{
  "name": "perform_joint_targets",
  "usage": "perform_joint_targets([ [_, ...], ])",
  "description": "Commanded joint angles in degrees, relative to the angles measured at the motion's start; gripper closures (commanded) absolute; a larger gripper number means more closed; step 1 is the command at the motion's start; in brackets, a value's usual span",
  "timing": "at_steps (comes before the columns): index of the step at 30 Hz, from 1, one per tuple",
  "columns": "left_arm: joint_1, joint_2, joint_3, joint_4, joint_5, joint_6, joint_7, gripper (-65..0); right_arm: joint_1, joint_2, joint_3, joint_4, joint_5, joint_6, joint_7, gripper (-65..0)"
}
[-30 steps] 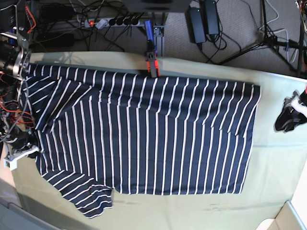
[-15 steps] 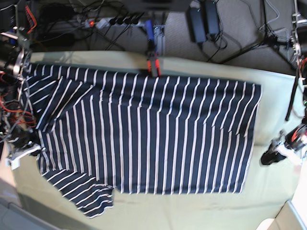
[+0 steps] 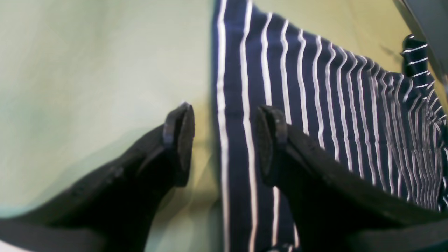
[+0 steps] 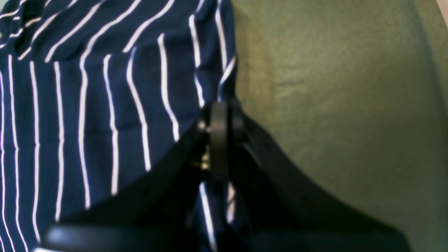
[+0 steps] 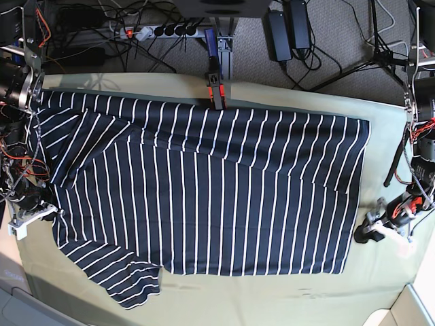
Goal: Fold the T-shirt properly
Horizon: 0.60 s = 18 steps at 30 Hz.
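The navy T-shirt (image 5: 204,190) with thin white stripes lies spread flat on the pale green table cloth (image 5: 387,136); one sleeve is bunched at the front left. In the base view my left gripper (image 5: 361,235) sits at the shirt's right edge near the lower corner. The left wrist view shows this gripper (image 3: 225,140) open, its fingers straddling the T-shirt (image 3: 315,105) edge. My right gripper (image 5: 53,212) is at the shirt's left edge. It appears in the right wrist view (image 4: 218,140) shut on a pinch of T-shirt (image 4: 87,105) edge.
An orange-handled clamp (image 5: 215,92) stands at the table's back edge, touching the shirt's far hem. Cables, a power strip (image 5: 160,30) and stand legs lie on the floor behind. A white edge (image 5: 414,305) shows at the front right corner.
My left arm has moved from the table's right side down and in toward the shirt's lower right edge. The right gripper and the shirt have stayed put.
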Motion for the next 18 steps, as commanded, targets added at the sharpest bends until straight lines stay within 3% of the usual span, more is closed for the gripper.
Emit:
perform_joint_targets([
  [1,-1.90,-0.35,-0.20,0.68,-0.74,-0.97,-0.92,-31.9,1.70,1.27,0.15,1.03,0.50,-0.24,0.87,0.0],
  [8,-1.88,2.10,-0.15,0.61,3.80,-0.97,-3.39,-31.9,1.70,1.27,0.15,1.03,0.50,-0.24,0.70,0.0],
  [16,-1.88,2.03,-0.15,0.61,7.02,0.70,-5.05,-31.9,1.70,1.29,0.15,1.03,0.50,-0.24,0.59,0.0],
  [18,-1.88,2.03,-0.15,0.61,7.48,2.78,-5.05,-31.9,1.70,1.27,0.15,1.03,0.50,-0.24,0.48,0.0],
])
